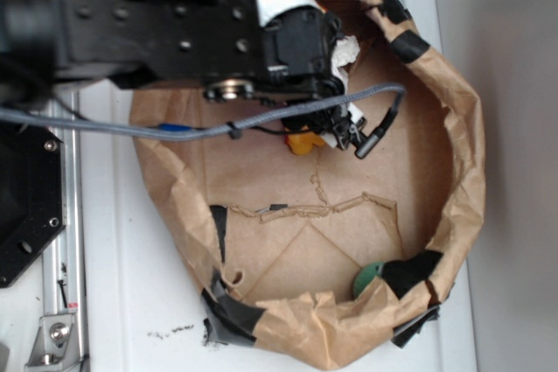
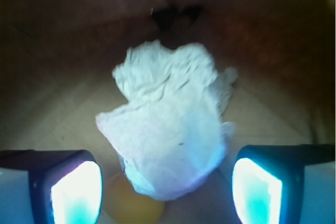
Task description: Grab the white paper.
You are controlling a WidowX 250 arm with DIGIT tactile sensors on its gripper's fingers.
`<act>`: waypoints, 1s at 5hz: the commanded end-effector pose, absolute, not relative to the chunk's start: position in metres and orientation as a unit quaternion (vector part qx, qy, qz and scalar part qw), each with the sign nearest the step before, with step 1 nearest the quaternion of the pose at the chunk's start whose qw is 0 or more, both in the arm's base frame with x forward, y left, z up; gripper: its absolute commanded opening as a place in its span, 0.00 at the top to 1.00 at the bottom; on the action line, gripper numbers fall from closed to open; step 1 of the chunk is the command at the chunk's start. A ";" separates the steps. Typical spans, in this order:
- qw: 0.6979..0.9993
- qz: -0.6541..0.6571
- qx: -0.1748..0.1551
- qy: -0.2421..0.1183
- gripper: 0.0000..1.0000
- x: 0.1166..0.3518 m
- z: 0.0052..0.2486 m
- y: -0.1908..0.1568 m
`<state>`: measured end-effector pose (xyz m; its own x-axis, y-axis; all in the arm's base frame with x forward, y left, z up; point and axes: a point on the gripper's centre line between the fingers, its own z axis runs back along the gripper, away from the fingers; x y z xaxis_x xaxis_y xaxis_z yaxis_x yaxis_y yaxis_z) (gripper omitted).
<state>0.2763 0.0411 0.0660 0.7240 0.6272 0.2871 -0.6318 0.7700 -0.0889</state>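
White, creased and lumpy, the crumpled wad of paper (image 2: 168, 129) is seen in the wrist view lying on the brown floor of the paper bag, its long axis running from near the fingers away toward the bag's far wall. In the exterior view only a small white corner (image 1: 347, 50) is visible behind the arm. A yellow rounded toy (image 2: 134, 208) is pressed against the wad's near end, partly covered by it. The wad is enclosed by the large brown paper bag (image 1: 458, 172) patched with black tape, where a green round object (image 1: 368, 278) is lodged at the wall. The black gripper (image 2: 167, 192) is held spread, its fingers (image 2: 76, 192) flanking the wad's near end; contact cannot be told.
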 end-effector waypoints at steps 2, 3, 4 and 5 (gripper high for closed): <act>0.954 0.267 0.063 -0.120 1.00 0.314 0.056 0.056; 0.956 0.260 0.064 -0.123 1.00 0.313 0.060 0.053; 0.959 0.245 0.070 -0.121 1.00 0.310 0.059 0.049; 0.965 0.210 0.059 -0.147 1.00 0.304 0.084 0.036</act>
